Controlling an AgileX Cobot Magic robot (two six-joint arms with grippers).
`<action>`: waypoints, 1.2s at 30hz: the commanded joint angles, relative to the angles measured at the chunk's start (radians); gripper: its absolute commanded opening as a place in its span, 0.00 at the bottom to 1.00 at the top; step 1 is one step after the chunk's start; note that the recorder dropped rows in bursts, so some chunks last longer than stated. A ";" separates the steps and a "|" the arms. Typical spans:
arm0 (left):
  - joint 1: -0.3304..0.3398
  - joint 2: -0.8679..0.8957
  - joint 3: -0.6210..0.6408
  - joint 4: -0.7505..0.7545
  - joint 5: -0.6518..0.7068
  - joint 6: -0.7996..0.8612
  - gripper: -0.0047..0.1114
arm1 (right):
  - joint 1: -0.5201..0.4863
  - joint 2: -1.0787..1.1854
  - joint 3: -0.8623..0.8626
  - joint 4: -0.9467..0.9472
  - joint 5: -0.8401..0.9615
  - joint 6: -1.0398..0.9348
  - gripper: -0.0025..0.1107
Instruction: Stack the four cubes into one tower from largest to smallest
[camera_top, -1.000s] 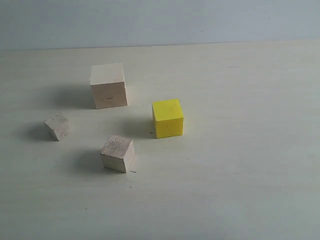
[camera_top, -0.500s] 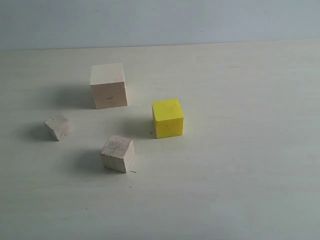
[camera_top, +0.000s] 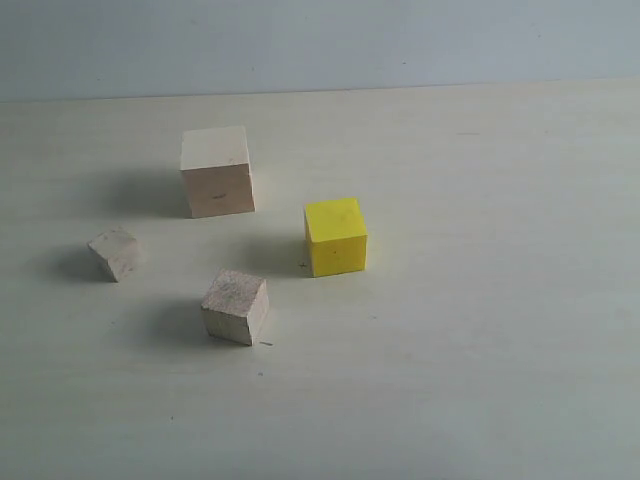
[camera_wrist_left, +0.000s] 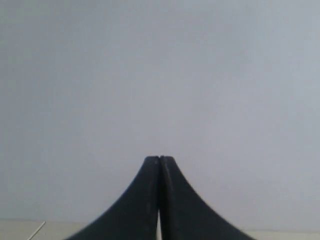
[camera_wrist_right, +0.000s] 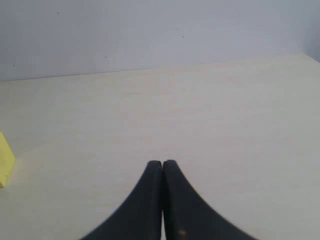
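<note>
Nearest in the exterior view is the medium cube (camera_top: 236, 306), turned a bit cornerwise on the bench (camera_top: 480, 300). Further back on the left is the small cube (camera_top: 115, 253), also skewed. Across from it on the right is the yellow cube (camera_top: 336, 236), sitting square. Furthest back is the large cube (camera_top: 216, 171), with some small dark mark on its front face that I can't read. All four sit apart, nothing touching and nothing stacked, so no tower yet. Behind them is just the pale wall (camera_top: 320, 40).

Neither arm shows in that view. In the right wrist view the right claw (camera_wrist_right: 162, 162) has its fingers pressed together on nothing. Only a sliver of the yellow cube (camera_wrist_right: 5, 160) pokes in at the frame edge, and the rest is cut off. The left claw (camera_wrist_left: 159, 158) is likewise closed tight and empty. It's facing almost nothing but wall, with a thin strip of bench and a faint line at the corner I can't make out.

Compared with a second ago, no cube has budged.
</note>
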 joint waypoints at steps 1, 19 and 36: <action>-0.015 0.099 -0.102 -0.007 0.131 -0.011 0.04 | -0.005 -0.005 0.005 -0.005 -0.009 -0.007 0.02; -0.435 0.547 -0.175 -0.060 0.085 0.045 0.04 | -0.005 -0.005 0.005 0.073 -0.317 0.013 0.02; -0.435 0.606 -0.171 -0.056 0.011 0.041 0.04 | -0.003 -0.005 -0.003 0.133 -0.472 0.108 0.02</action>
